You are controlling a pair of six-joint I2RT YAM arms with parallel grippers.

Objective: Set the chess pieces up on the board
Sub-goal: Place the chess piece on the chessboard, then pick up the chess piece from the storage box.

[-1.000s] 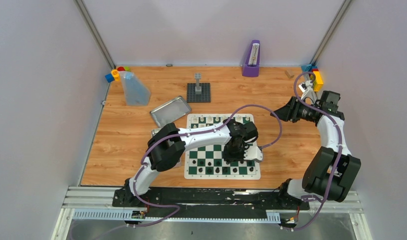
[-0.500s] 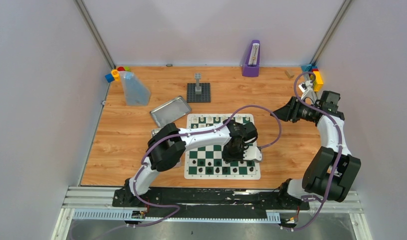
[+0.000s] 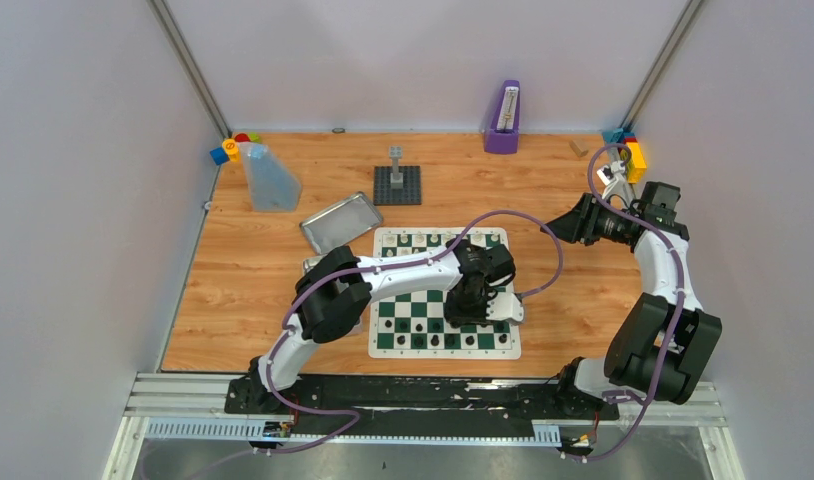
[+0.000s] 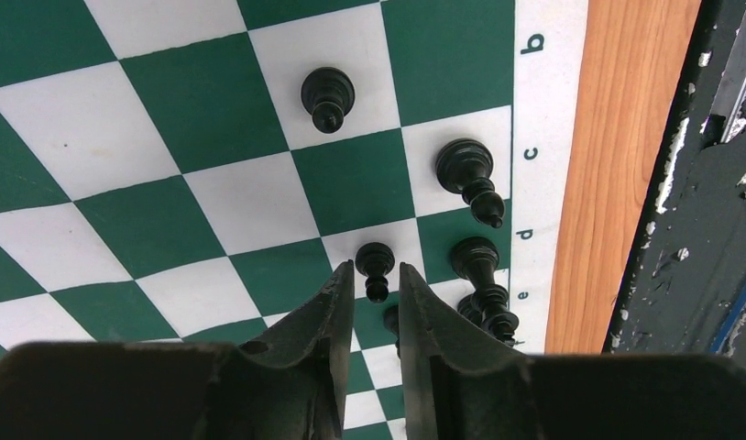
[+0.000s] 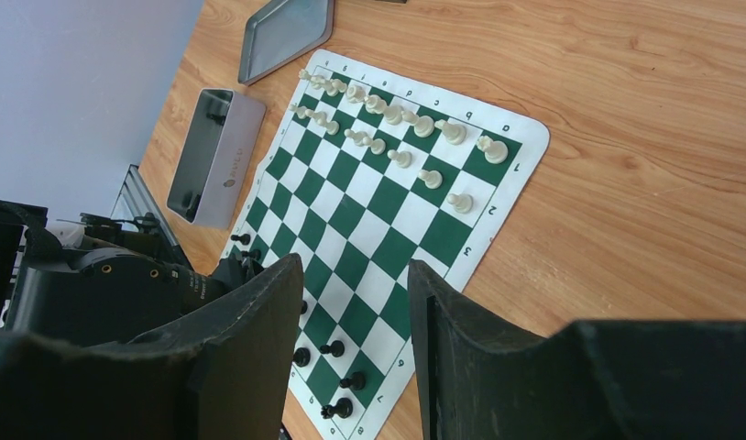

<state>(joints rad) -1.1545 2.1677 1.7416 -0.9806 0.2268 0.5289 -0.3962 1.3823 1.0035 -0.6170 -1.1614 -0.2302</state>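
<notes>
Chess pieces [image 5: 452, 133] are set on the far side; black ranks [image 4: 467, 170] are unfinished near, left gripper [image 4: 374, 269] parted around a pawn [image 4: 376, 257].

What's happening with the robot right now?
Left gripper open, tips flanking a black pawn on the board. Right gripper open, empty, off-board. Other black pieces close beside.

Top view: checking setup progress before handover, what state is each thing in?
Green-and-white checked chess mat: lying flat.
Cream-white chess pieces: upright, far rows.
Black chess pieces: upright, near rows.
Left jaws: slightly open, black pawn between tips.
Right jaws: open, empty.
Silver metal tray: empty.
</notes>
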